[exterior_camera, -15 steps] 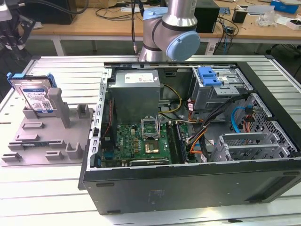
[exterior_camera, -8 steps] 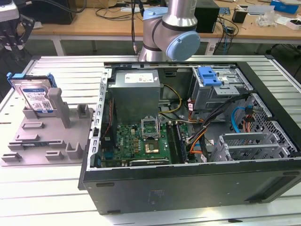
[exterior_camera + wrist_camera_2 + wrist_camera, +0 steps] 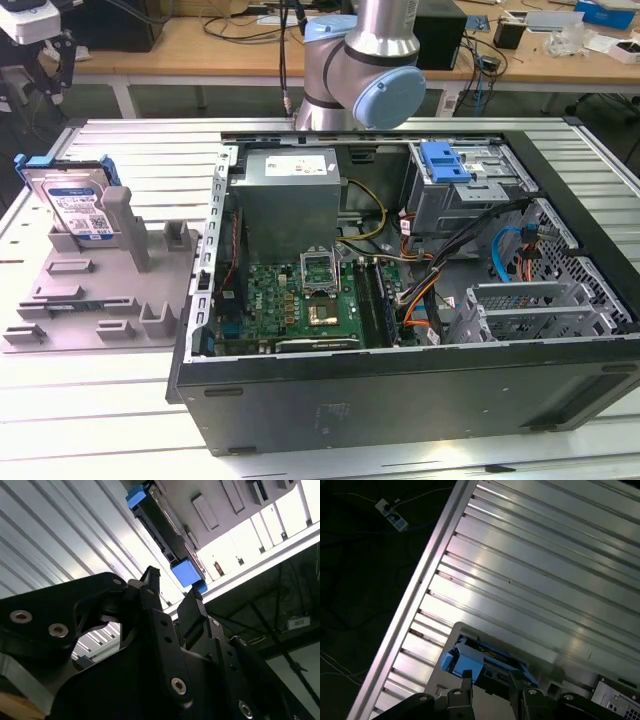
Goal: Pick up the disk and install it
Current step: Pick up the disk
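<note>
I have the black gripper point(image 3: 171, 592) with fingers apart and empty, just short of the rectangular silver metal disk in its blue plastic rail point(image 3: 76, 205), which leans in the grey plastic fixture plate point(image 3: 75, 290) beside the open black computer case point(image 3: 400, 400).

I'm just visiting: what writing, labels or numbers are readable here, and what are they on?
No text here is legible.
White-and-blue label on the disk: print too small to read.
White sticker on the power supply: blurred, unreadable.
</note>
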Tool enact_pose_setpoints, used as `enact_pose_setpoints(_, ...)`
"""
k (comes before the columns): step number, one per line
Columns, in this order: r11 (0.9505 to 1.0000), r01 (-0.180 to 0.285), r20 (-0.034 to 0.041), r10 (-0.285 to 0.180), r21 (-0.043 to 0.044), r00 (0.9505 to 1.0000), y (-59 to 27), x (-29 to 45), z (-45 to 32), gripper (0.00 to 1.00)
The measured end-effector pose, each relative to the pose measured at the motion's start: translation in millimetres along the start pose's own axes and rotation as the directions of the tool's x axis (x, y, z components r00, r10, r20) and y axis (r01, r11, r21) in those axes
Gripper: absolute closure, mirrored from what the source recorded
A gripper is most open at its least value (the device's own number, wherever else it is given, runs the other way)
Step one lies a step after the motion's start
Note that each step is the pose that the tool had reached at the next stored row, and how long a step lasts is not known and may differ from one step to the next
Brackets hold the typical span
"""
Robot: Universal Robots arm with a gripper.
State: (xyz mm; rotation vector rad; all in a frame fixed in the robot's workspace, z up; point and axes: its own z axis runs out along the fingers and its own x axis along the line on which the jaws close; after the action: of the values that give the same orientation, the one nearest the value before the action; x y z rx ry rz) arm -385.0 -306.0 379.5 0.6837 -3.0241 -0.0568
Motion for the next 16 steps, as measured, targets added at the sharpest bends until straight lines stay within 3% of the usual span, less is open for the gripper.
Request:
enact_pose_setpoints(1,0.9998,0.018,-0.0011,-0.018,0.0005,0.9998,0.0,0.0,0.2,0.58)
enact_pose_setpoints(4,0.9968,0.08,-0.0044,-0.08,0.002,0.9968,0.0,0.0,0.8,0.58)
enact_pose_setpoints(7,0.9902,0.14,-0.0077,-0.14,0.0034,0.9902,0.0,0.0,1.3,0.58)
enact_pose_setpoints(8,0.9875,0.158,-0.0086,-0.158,0.0038,0.9874,-0.1,0.0,1.4,0.58)
enact_pose_setpoints(10,0.9767,0.215,-0.0116,-0.215,0.005,0.9766,-0.1,0.0,1.9,0.5)
enact_pose_setpoints(12,0.9661,0.258,-0.0142,-0.258,0.0057,0.966,-0.1,0.0,2.0,0.5)
enact_pose_setpoints(16,0.961,0.277,-0.0153,-0.276,0.0059,0.9609,-0.1,0.0,2.1,0.5)
